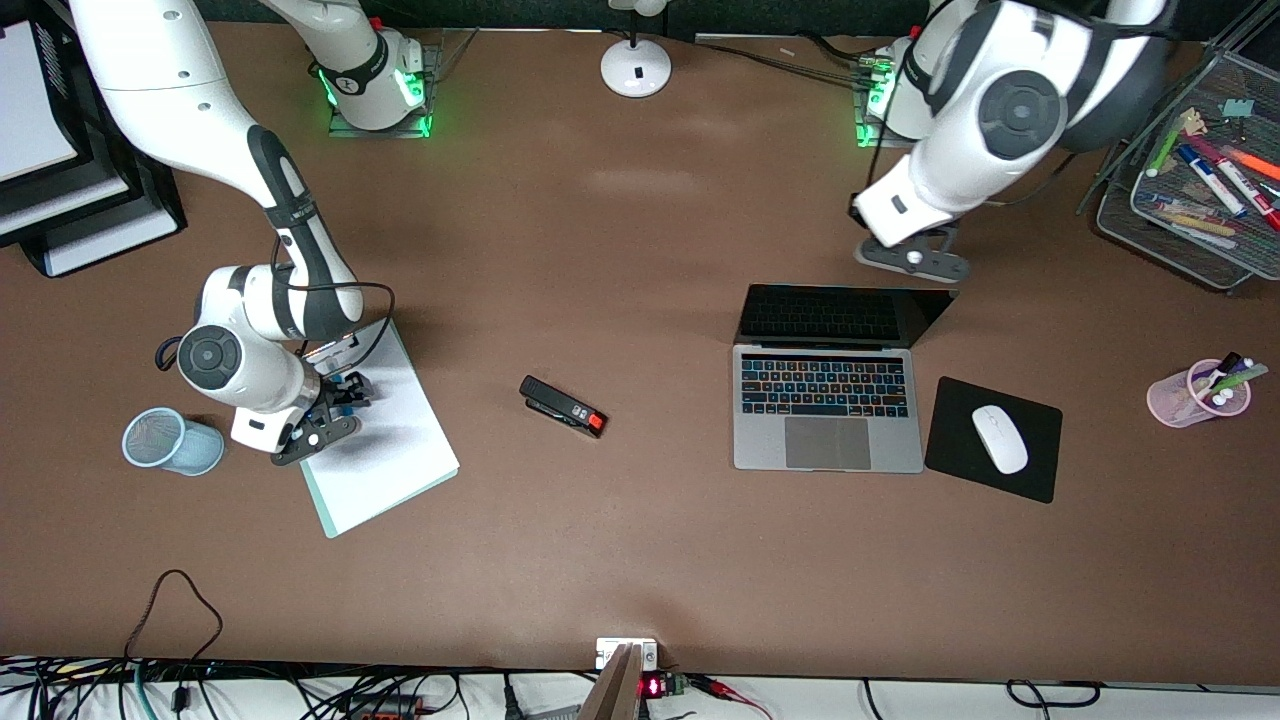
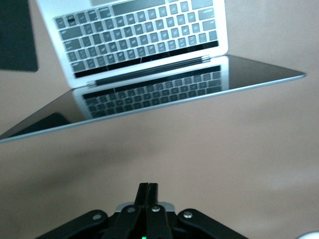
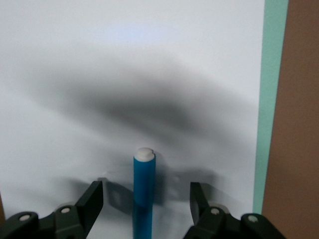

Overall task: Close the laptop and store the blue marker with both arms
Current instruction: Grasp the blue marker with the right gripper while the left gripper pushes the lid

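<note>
The brown table [image 1: 640, 250] carries, toward the right arm's end, stacked black paper trays [image 1: 60, 190], a white notepad with a green edge [image 1: 385, 450] and a pale blue mesh cup [image 1: 170, 442] lying on its side just beside the pad. A black stapler [image 1: 563, 405] lies between the pad and the laptop [image 1: 828, 415]. Toward the left arm's end sit a black mousepad [image 1: 950, 450] with a white mouse [image 1: 999, 439] on it, a pink cup of mixed pens [image 1: 1200, 392] and a wire mesh tray of markers [image 1: 1200, 180]. A white lamp base [image 1: 636, 66] stands between my two bases. Nothing lies between either gripper and its object.

The laptop is silver-grey with a black keyboard and a dark, glossy screen that mirrors the keys. Its lid is open and tilted.

The blue marker [image 3: 143, 194] is slim and bright blue with a white end. It lies on the notepad's white sheet.

My left gripper [image 2: 148, 191] hovers over bare table at the lid side of the laptop, apart from the lid's edge, with its fingers pressed together on nothing.

My right gripper [image 3: 144, 199] is down at the notepad. Its fingers [image 3: 92, 199] stand apart on either side of the marker with a gap on each side, not touching it.
</note>
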Tool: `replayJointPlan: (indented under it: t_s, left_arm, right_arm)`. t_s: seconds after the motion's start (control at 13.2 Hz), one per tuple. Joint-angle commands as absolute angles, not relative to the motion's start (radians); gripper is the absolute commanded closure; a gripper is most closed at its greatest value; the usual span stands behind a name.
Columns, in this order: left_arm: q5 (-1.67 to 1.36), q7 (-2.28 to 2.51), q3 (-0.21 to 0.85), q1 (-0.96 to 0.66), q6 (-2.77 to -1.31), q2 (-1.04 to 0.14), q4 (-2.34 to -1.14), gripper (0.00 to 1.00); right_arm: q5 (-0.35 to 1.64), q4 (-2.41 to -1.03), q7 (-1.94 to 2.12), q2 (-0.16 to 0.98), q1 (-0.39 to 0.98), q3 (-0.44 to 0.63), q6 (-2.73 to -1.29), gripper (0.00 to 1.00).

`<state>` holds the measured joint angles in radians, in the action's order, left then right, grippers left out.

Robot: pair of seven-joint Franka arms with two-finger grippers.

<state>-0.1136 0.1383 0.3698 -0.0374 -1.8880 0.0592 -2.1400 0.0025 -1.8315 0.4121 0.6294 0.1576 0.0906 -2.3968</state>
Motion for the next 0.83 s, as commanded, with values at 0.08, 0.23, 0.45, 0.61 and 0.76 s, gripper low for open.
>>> replayJointPlan:
  t_s: [0.08,0.23,0.45,0.61,0.76]
  left_arm:
    - [-0.133,0.132,0.384,-0.003,-2.020,0.055,-2.209,1.00]
    - [-0.133,0.120,0.385,0.023,-2.074,0.016,-2.210,1.00]
    - [-0.129,0.118,0.382,0.025,-2.126,-0.018,-2.209,1.00]
    - [-0.124,0.118,0.382,0.025,-2.209,-0.066,-2.201,1.00]
    - [-0.121,0.118,0.380,0.023,-2.247,-0.100,-2.195,1.00]
  right_arm:
    - [0.005,-1.853,0.417,0.609,0.152,0.084,-2.404,0.47]
    - [0.005,-1.850,0.417,0.607,0.152,0.084,-2.404,0.52]
    - [0.008,-1.848,0.417,0.607,0.153,0.084,-2.404,0.59]
    - [0.009,-1.848,0.417,0.603,0.155,0.084,-2.404,0.67]
    - [0.011,-1.848,0.417,0.600,0.155,0.084,-2.404,0.76]
